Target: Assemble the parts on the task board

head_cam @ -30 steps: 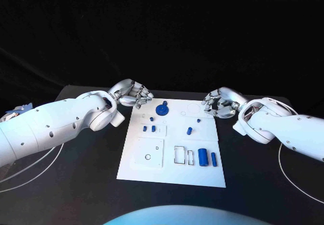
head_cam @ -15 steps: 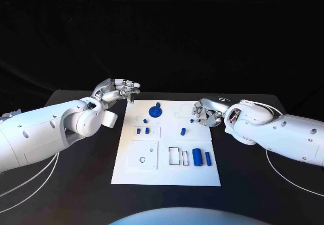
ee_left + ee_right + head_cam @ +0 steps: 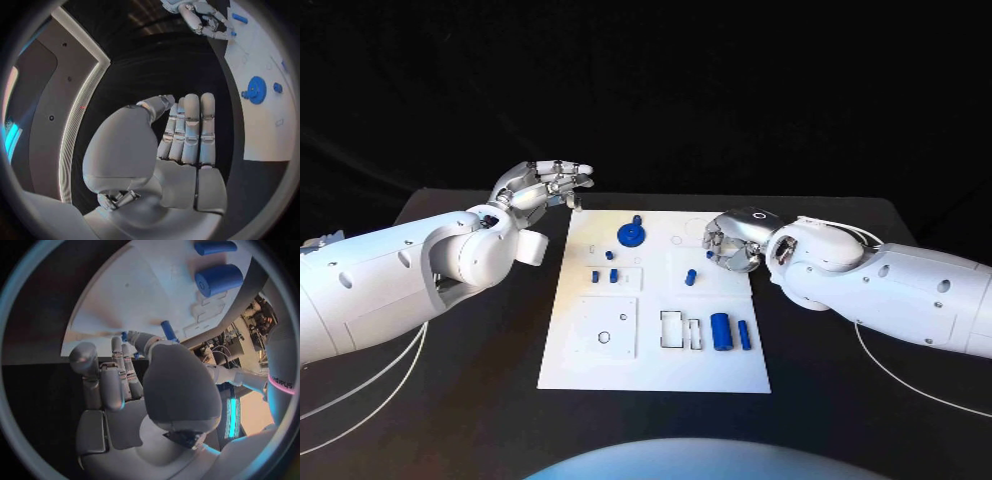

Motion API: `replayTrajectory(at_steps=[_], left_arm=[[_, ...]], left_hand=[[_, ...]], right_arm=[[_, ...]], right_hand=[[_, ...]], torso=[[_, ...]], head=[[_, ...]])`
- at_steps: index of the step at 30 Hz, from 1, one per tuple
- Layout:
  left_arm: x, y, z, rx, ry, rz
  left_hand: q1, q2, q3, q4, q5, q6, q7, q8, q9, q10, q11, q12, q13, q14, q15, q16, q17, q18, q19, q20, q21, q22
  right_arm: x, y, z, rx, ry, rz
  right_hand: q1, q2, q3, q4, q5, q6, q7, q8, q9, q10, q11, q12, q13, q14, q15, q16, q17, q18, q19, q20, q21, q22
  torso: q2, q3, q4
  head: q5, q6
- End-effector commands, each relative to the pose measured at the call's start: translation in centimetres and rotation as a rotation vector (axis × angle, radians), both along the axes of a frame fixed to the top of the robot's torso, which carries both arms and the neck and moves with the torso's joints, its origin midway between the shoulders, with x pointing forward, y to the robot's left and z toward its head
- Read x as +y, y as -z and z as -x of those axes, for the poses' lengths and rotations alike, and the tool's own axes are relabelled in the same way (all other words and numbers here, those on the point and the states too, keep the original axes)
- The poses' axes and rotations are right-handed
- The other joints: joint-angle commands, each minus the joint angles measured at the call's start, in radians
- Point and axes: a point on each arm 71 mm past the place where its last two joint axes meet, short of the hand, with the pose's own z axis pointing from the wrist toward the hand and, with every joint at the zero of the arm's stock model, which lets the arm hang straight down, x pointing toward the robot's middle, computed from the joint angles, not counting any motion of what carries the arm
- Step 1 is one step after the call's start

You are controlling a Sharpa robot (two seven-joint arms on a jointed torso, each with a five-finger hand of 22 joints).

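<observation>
Moved in over the right edge of the white task board [image 3: 655,360]: silver right hand [image 3: 733,240], curled, holding nothing. Just inboard, a small blue peg [image 3: 689,277], long axis toward the far edge. Left hand [image 3: 542,185], empty, fingers together, off the far-left corner.

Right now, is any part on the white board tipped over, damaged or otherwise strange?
Nothing stands out. The blue parts lie or stand within the task board, none spilled onto the black table. The gear sits flat. Each robot hand, left and right, holds nothing.
</observation>
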Motion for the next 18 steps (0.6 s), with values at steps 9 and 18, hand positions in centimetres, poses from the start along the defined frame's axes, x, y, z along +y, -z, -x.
replayTrajectory(at_steps=[9, 18], left_arm=[[-0.08, -0.15, 0.05, -0.003, 0.012, 0.036], [-0.03, -0.1, 0.06, 0.004, 0.013, 0.033]], left_hand=[[-0.013, 0.0, -0.006, -0.003, -0.001, -0.009, 0.002, -0.001, 0.0, -0.012, 0.002, 0.008, 0.002, -0.009, -0.002, -0.008, -0.002, 0.006, -0.004, -0.002, -0.008, -0.003], [-0.013, -0.001, -0.007, -0.004, -0.001, -0.01, 0.003, -0.002, -0.001, -0.015, 0.003, 0.009, 0.003, -0.009, -0.001, -0.008, -0.002, 0.006, -0.003, -0.002, -0.01, -0.004]], right_arm=[[0.33, 0.89, -0.09, 0.002, 0.019, 0.047], [0.44, 1.3, -0.25, 0.004, 0.028, 0.062]], right_hand=[[0.0, 0.037, 0.029, -0.027, -0.03, 0.045, -0.016, 0.007, 0.009, 0.05, -0.015, -0.007, -0.009, 0.032, -0.018, 0.015, 0.02, -0.021, 0.034, -0.014, 0.055, 0.042], [-0.001, 0.042, 0.032, -0.029, -0.033, 0.048, -0.017, 0.008, 0.01, 0.054, -0.016, -0.008, -0.01, 0.032, -0.019, 0.016, 0.022, -0.022, 0.037, -0.015, 0.06, 0.046]], torso=[[-0.001, 0.0013, -0.0025], [-0.001, 0.0017, -0.0015]], head=[[0.002, -0.004], [0.001, -0.007]])
